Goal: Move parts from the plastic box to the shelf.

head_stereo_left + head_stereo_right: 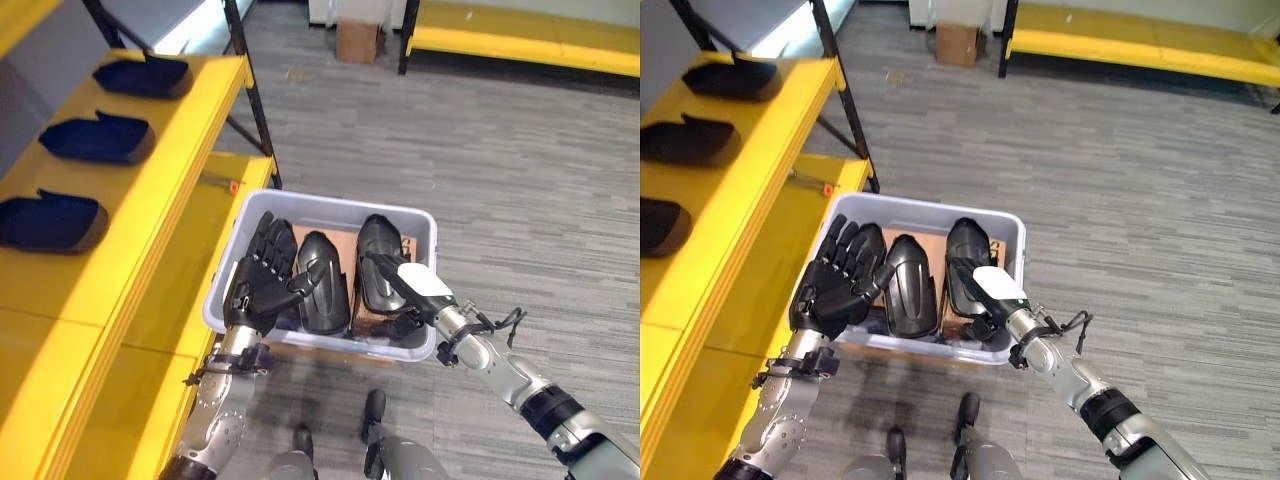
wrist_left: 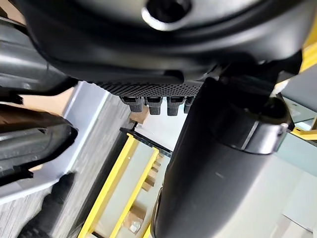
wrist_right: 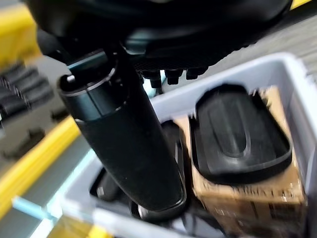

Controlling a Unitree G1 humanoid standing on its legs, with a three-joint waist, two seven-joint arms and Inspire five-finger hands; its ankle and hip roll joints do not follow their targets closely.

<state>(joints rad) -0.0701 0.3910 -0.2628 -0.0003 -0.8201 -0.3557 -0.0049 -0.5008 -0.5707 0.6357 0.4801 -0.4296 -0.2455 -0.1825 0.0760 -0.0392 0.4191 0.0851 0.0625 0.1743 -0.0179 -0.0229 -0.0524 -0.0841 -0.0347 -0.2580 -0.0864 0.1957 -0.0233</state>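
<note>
Glossy black moulded parts (image 1: pixel 323 282) in grey plastic box (image 1: pixel 330 209)

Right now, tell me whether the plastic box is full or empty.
Partly full: the plastic box holds black parts with a cardboard piece beneath one.

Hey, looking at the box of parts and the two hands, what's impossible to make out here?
- Left hand: in the eye views its open fingers cover the parts beneath, at the near left of the plastic box.
- Right hand: open, not gripping; in the eye views it hides some of the black part beneath.
- Cardboard under that part: contents unseen.
- Shelf: cut off by the eye view's left edge.
</note>
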